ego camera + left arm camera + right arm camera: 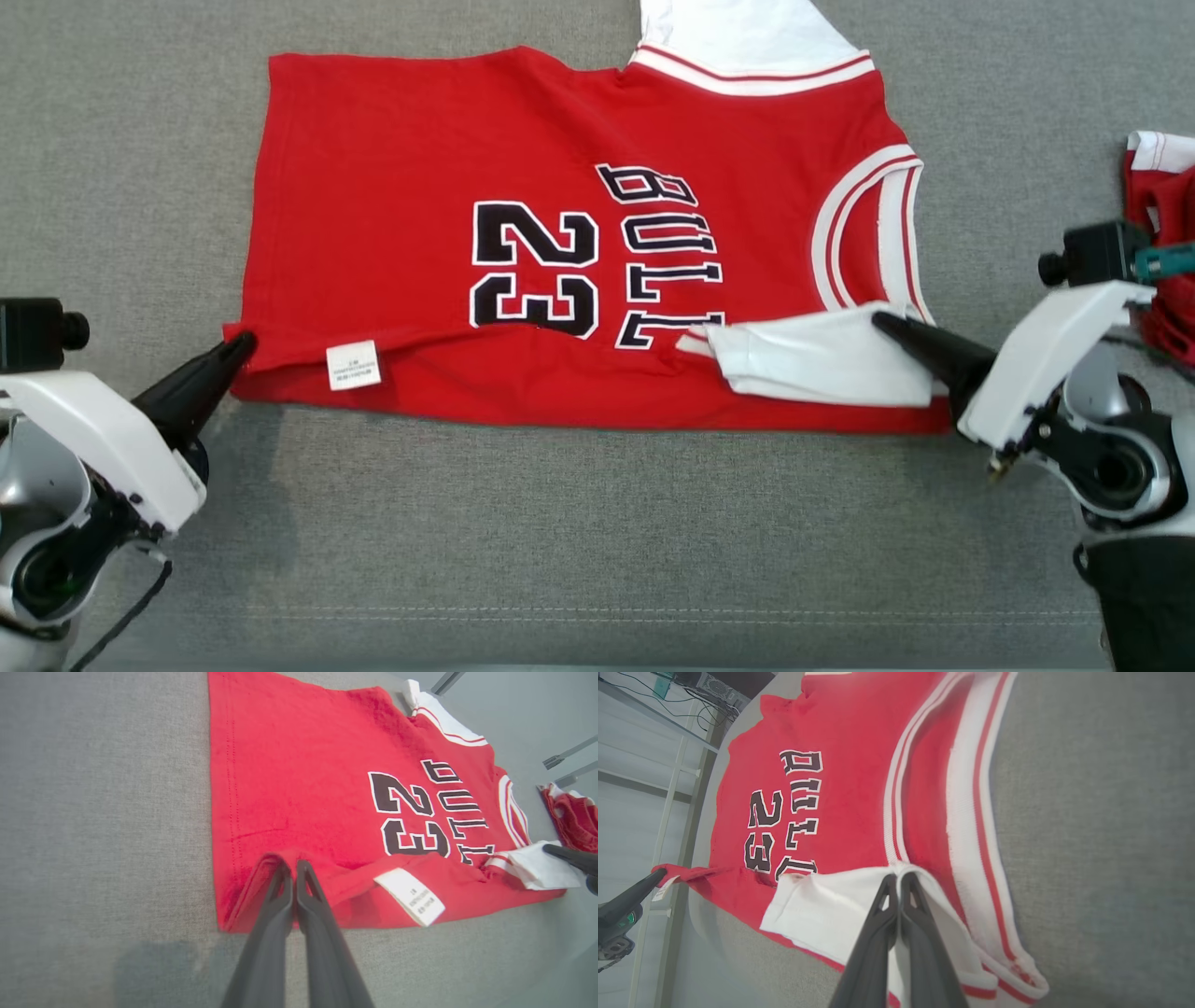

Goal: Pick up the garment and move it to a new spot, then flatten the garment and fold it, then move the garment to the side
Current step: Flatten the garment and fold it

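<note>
The garment [411, 233] is a red jersey with white trim, white sleeves and a black "23", spread sideways on the grey cloth surface. Its near edge is lifted and folded over. My left gripper [241, 343] is shut on the hem corner at the garment's left end; the left wrist view shows its fingers [293, 877] pinching the red fold of the garment [299, 788] beside a white label [411, 896]. My right gripper [882, 322] is shut on the white sleeve at the right end, its fingers [899, 886] closed on the white cloth of the garment [840, 765].
Another red and white piece of clothing [1158, 215] lies at the right edge of the grey surface [597, 541]. The surface's front edge runs just below my arms. Metal frame legs and cables stand beyond the table [668, 765].
</note>
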You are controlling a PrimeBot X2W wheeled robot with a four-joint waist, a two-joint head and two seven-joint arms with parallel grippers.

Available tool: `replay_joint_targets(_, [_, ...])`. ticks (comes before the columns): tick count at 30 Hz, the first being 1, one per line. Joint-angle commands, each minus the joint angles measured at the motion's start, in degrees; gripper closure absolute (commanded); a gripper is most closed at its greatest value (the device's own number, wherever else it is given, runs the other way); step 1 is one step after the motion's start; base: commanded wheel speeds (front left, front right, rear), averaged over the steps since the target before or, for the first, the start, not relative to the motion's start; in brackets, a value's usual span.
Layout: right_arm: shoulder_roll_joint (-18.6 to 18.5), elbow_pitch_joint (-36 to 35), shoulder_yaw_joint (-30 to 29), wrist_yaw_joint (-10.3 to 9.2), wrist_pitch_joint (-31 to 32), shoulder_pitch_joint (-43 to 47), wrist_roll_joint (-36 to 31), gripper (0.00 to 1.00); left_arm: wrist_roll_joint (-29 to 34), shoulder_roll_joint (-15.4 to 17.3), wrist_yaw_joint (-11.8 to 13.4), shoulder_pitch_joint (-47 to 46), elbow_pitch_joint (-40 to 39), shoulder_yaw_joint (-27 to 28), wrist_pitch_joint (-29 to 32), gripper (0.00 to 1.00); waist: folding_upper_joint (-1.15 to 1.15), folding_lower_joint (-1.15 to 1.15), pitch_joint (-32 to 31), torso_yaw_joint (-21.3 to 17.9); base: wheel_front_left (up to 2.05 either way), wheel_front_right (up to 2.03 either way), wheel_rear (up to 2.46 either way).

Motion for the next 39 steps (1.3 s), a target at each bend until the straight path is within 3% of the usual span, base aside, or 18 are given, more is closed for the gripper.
replay_joint_targets(1, [0.18,-0.07,1.13,0.09,0.19,-2.66,0.64,1.00,-0.69,2.30,-0.49,-3.48,0.32,2.51,0.16,1.00,0.00,0.00,0.69,-0.21,0.00,0.00,0.00])
replay_joint_targets(6, [1.07,7.25,0.66,0.09,-1.24,-8.69,2.07,1.00,-1.45,0.94,-1.82,-7.87,6.22,1.80,-0.67,1.00,0.00,0.00,1.98,-0.44,0.00,0.00,0.00])
replay_joint_targets(7, [1.10,8.34,0.78,0.09,-1.71,-9.47,2.34,0.74,-1.54,0.57,-2.05,-8.65,7.37,1.66,-1.13,1.00,0.00,0.00,2.13,-0.40,0.00,0.00,0.00])
replay_joint_targets(8, [1.31,9.13,0.72,0.09,-2.46,-10.08,3.00,0.23,-1.79,0.11,-2.29,-9.36,8.35,1.49,-1.59,1.00,0.00,0.00,2.30,-0.39,0.00,0.00,0.00])
replay_joint_targets(9, [1.54,9.82,0.52,0.09,-3.27,-10.53,3.78,0.00,-1.82,-0.30,-2.48,-10.01,9.27,1.45,-2.38,0.84,0.00,0.00,2.46,-0.40,0.00,0.00,0.00])
replay_joint_targets(10, [1.54,9.82,0.52,0.09,-3.27,-10.53,3.78,0.00,-1.82,-0.30,-2.48,-10.01,9.27,1.45,-2.38,0.84,0.00,0.00,2.46,-0.40,0.00,0.00,0.00])
replay_joint_targets(11, [1.64,10.35,0.66,0.09,-3.80,-10.78,4.40,0.00,-1.78,-0.66,-2.60,-10.50,10.26,1.39,-3.09,0.00,0.00,0.00,2.62,-0.42,0.00,0.00,0.00])
replay_joint_targets(17, [-0.04,9.23,2.53,0.09,-9.72,-8.74,7.07,0.00,-0.64,-1.69,-3.06,-10.90,14.20,1.34,-8.45,0.00,0.00,0.00,2.49,-0.53,0.00,0.00,0.00])
replay_joint_targets(22, [-2.78,3.98,3.78,0.09,-20.86,-3.29,6.64,0.00,3.77,-1.30,-1.77,-7.95,14.16,1.79,-15.62,0.00,0.00,0.00,1.16,-0.34,0.00,0.00,0.00])
replay_joint_targets(31, [-6.02,-0.80,6.94,0.09,-46.51,7.81,-6.39,0.00,14.25,-3.84,8.19,0.74,8.91,2.41,-30.81,0.00,0.00,0.00,-2.35,-0.25,0.00,0.00,0.00])
replay_joint_targets(35, [-5.15,0.82,7.65,0.09,-53.97,11.01,-14.64,0.00,17.97,-5.49,11.39,4.25,6.96,0.79,-34.59,0.00,0.00,0.00,-4.46,-0.65,0.00,0.00,0.00])
replay_joint_targets(39, [-2.97,2.17,7.19,0.09,-57.02,13.68,-20.97,0.00,20.32,-6.86,13.63,7.66,5.98,-0.14,-36.97,0.00,0.00,0.00,-7.11,-1.14,0.00,0.00,0.00])
